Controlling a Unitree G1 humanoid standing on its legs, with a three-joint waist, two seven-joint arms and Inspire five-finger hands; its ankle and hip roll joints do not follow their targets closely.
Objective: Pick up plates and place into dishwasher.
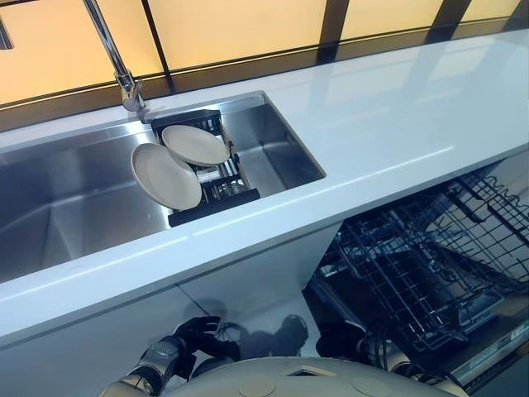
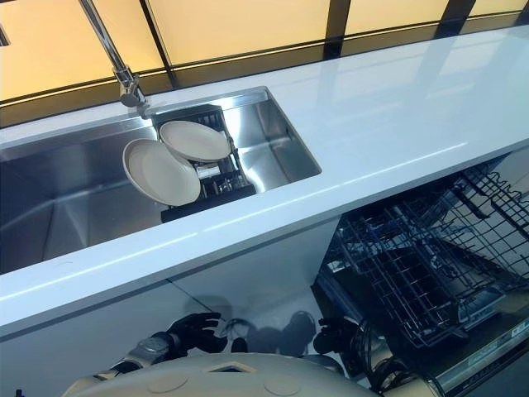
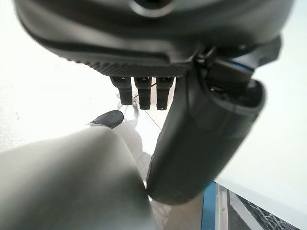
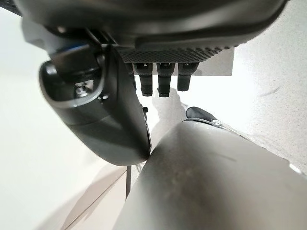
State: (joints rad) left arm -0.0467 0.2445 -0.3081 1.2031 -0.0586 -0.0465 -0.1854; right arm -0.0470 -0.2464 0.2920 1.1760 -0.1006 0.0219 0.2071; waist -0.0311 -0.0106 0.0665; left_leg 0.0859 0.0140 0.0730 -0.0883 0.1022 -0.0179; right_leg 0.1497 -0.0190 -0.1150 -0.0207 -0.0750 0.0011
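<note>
Two cream plates lean in a black dish rack (image 1: 213, 207) inside the steel sink (image 1: 74, 190). The larger plate (image 1: 165, 176) stands tilted at the rack's left, and the smaller plate (image 1: 195, 145) lies behind it, overlapping its rim. The open dishwasher's wire basket (image 1: 430, 265) is pulled out at the lower right, below the counter. My left hand (image 1: 194, 335) hangs low in front of the cabinet, fingers relaxed and holding nothing (image 3: 206, 143). My right hand (image 1: 343, 339) hangs beside the dishwasher, also relaxed with nothing in it (image 4: 96, 120).
A white countertop (image 1: 397, 124) runs from the sink to the right, above the dishwasher. A chrome faucet (image 1: 124, 83) rises behind the rack. Dark-framed windows line the back. The white cabinet front (image 1: 124, 322) stands between my hands and the sink.
</note>
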